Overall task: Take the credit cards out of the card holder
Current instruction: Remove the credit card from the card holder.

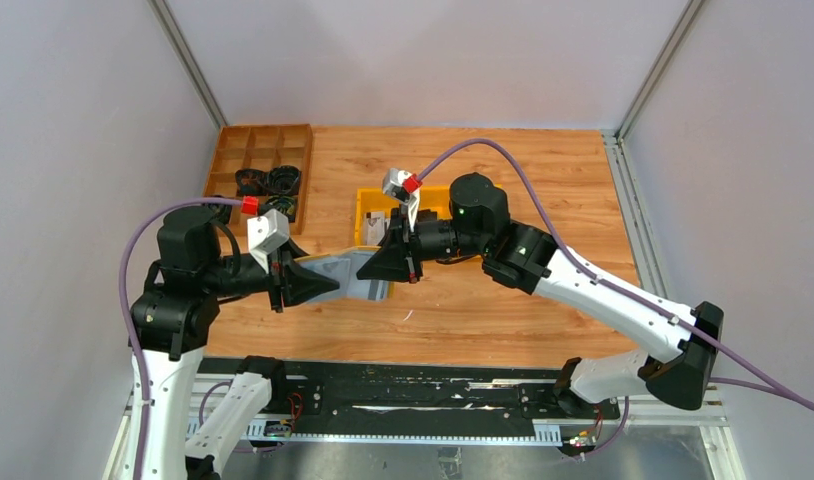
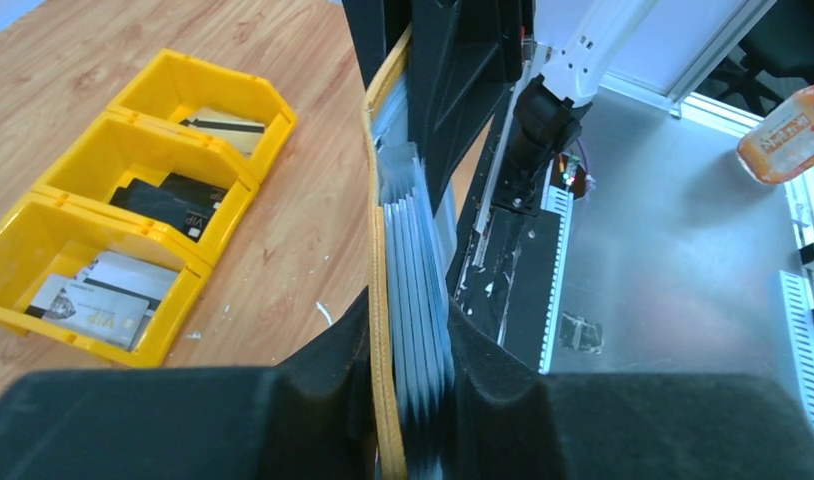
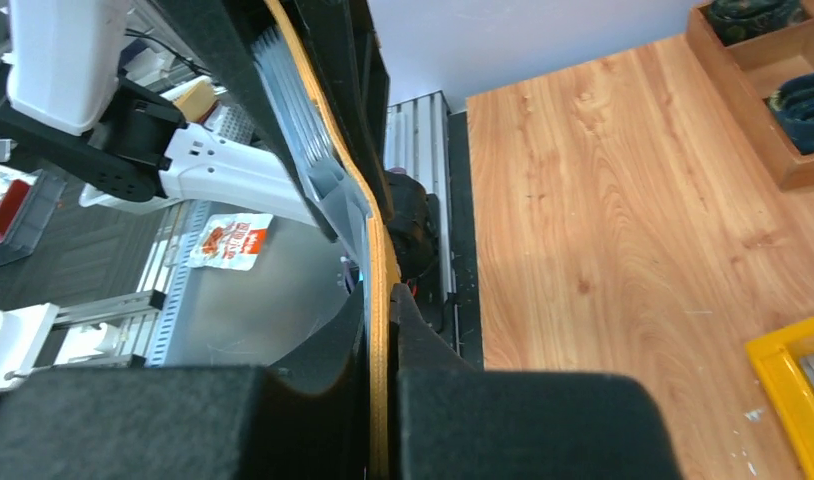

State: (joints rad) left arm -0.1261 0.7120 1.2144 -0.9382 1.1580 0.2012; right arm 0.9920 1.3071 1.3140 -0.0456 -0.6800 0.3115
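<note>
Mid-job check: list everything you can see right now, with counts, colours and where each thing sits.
card holder: one, mustard-yellow with grey pleats, between both grippers
yellow bins: three, bright yellow, in a row on the table
credit cards: several, pale striped, black, silvery-grey, one kind per bin
wooden tray: one, brown, far left of the table, dark rings inside
table: one, wood-grain
packet: one, red and white, on the metal surface beside the table
left gripper: one, black, opening around the card holder
right gripper: one, black, shut on its yellow edge
</note>
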